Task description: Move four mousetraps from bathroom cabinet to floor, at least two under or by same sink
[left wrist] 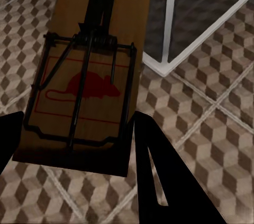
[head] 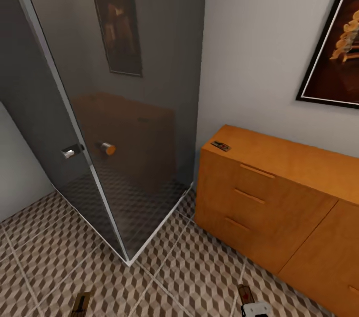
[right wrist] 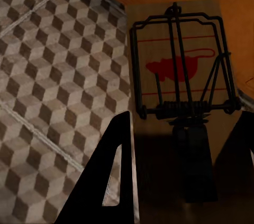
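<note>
Left tool (left wrist: 74, 145): clenched on a mousetrap (left wrist: 87, 76). Right tool (right wrist: 180, 150): clenched on a second mousetrap (right wrist: 177, 65) (both over the bathroom floor (head: 199, 267)). Third mousetrap (head: 220, 146): atop the cabinet (head: 279, 192). Step: carrying. Next: lowering both near the sink.

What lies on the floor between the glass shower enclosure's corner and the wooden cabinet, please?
In the head view, only bare cube-patterned bathroom floor lies between the shower enclosure's corner and the cabinet; nothing rests on that stretch.
</note>
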Available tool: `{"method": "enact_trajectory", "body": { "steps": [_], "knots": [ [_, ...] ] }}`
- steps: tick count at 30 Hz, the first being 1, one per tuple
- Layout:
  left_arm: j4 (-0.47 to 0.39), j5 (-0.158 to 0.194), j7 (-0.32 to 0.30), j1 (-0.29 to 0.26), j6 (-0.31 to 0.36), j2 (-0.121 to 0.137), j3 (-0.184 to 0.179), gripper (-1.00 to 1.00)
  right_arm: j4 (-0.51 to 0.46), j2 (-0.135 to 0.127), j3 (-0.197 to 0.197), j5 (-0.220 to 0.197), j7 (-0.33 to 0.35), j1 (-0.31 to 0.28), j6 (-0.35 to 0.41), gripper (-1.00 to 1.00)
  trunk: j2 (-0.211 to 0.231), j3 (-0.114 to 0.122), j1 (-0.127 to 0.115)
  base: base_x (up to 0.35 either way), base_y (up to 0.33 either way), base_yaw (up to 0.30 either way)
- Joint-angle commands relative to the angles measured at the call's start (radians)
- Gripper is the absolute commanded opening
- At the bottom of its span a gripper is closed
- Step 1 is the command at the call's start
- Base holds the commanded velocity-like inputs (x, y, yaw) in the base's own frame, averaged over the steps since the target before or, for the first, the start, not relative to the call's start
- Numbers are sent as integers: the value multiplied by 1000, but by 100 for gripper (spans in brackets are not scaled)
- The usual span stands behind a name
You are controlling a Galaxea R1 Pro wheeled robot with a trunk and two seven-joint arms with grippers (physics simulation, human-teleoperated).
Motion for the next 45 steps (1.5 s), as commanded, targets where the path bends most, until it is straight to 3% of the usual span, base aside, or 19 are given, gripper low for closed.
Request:
{"method": "enact_trajectory", "body": {
  "steps": [1,45],
  "knots": [
    [2,0,6,-1,-2,-1,-8,-100,1,0,4,8,-8,0,0,-100,0,-1,0,0,0,289],
    [2,0,6,-1,-2,-1,-8,-100,1,3,5,8,-8,0,0,-100,0,-1,0,0,0,288]
  ]
}}
